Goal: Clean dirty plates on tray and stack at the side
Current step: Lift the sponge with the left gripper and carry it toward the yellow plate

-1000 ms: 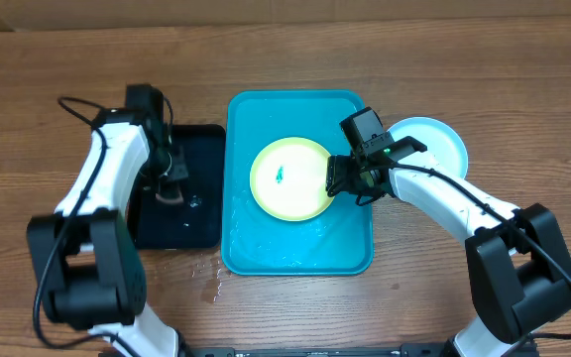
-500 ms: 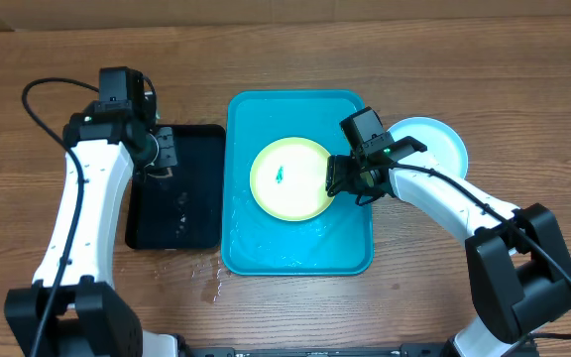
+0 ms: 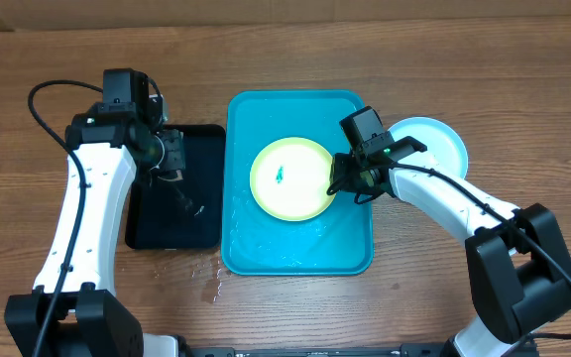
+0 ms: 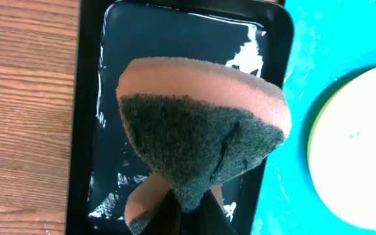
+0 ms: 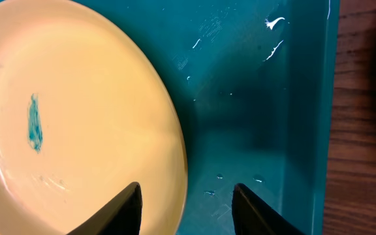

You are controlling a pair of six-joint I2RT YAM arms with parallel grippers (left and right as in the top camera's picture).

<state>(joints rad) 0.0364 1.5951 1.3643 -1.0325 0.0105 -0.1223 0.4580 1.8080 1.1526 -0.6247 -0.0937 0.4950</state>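
A lime-green rimmed plate with a pale centre lies in the turquoise tray. It carries a small teal smudge. My right gripper is at the plate's right edge. In the right wrist view it is open, one finger over the plate and the other over the tray floor, the rim between them. A light blue plate rests on the table to the right of the tray. My left gripper hangs over the black tray, shut on a pink sponge with a dark green scrub side.
The smaller black tray holds shiny water and sits just left of the turquoise one. Water drops lie on the wooden table near the turquoise tray's front left corner. The tray floor is wet.
My left gripper has lifted the sponge out of the black tray and risen toward the back. The right gripper's jaws have narrowed around the plate's rim.
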